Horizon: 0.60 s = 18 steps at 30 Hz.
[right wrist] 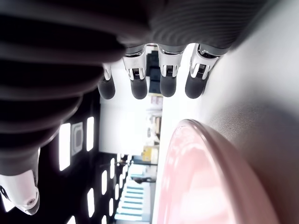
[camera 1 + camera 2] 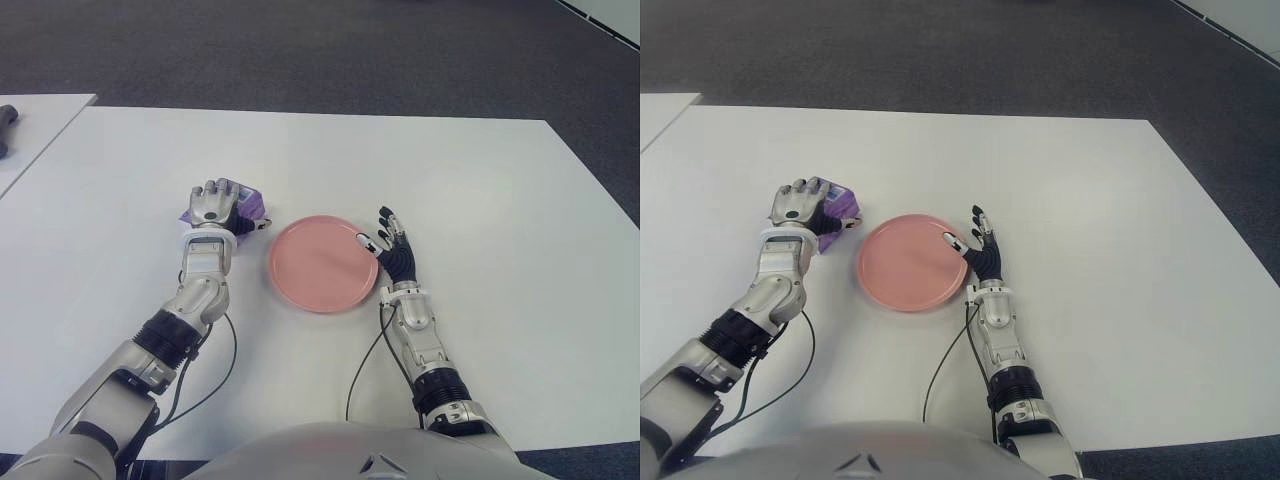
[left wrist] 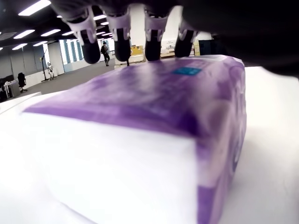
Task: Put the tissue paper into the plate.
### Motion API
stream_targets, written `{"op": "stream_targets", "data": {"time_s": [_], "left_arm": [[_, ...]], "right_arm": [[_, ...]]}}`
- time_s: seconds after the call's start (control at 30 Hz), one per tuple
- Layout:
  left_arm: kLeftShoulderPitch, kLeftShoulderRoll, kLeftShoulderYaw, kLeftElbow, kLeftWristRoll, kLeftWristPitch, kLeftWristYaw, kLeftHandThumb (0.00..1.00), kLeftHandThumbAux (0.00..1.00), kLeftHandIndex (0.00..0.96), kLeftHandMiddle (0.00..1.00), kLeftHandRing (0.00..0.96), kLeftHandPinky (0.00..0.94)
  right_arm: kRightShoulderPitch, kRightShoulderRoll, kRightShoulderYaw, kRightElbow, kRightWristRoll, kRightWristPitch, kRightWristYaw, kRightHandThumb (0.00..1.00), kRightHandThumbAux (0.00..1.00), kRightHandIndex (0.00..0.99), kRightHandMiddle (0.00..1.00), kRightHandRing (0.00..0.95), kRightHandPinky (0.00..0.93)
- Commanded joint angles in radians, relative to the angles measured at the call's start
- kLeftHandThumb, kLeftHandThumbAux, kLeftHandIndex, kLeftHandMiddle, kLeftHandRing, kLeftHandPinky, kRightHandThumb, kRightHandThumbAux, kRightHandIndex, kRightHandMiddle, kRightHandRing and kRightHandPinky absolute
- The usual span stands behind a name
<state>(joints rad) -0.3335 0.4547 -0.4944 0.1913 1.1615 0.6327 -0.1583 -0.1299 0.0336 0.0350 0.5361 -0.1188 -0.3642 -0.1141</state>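
A purple and white tissue paper pack (image 2: 251,206) lies on the white table (image 2: 480,180), just left of the plate. My left hand (image 2: 218,201) sits on top of it, fingers held straight out toward its far edge and thumb against its right side. In the left wrist view the pack (image 3: 140,107) fills the frame, with the fingertips (image 3: 120,46) at its far edge. The pink plate (image 2: 322,262) stands bare at the table's middle. My right hand (image 2: 392,240) is at the plate's right rim, fingers spread and holding nothing.
A second white table (image 2: 40,130) stands at the far left with a dark object (image 2: 8,118) on it. Dark carpet (image 2: 300,50) lies beyond the far edge. Thin black cables (image 2: 225,370) hang from both forearms over the near tabletop.
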Motion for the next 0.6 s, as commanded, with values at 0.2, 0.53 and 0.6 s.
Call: {"op": "stream_targets", "data": {"time_s": [0.2, 0.53, 0.6], "left_arm": [[0.018, -0.012, -0.021, 0.015, 0.035, 0.013, -0.024, 0.000, 0.172, 0.000, 0.000, 0.000, 0.000], [0.009, -0.106, -0.050, 0.283, -0.007, -0.023, 0.139, 0.000, 0.181, 0.000, 0.000, 0.000, 0.000], [0.000, -0.130, -0.053, 0.361, -0.019, -0.035, 0.193, 0.000, 0.184, 0.000, 0.000, 0.000, 0.000]], "right_arm": [[0.071, -0.008, 0.002, 0.055, 0.001, 0.097, 0.011, 0.077, 0.587, 0.000, 0.000, 0.000, 0.000], [0.053, -0.025, 0.008, 0.125, -0.029, 0.071, -0.018, 0.082, 0.556, 0.000, 0.000, 0.000, 0.000], [0.051, -0.028, 0.010, 0.135, -0.033, 0.064, -0.023, 0.079, 0.552, 0.000, 0.000, 0.000, 0.000]]}}
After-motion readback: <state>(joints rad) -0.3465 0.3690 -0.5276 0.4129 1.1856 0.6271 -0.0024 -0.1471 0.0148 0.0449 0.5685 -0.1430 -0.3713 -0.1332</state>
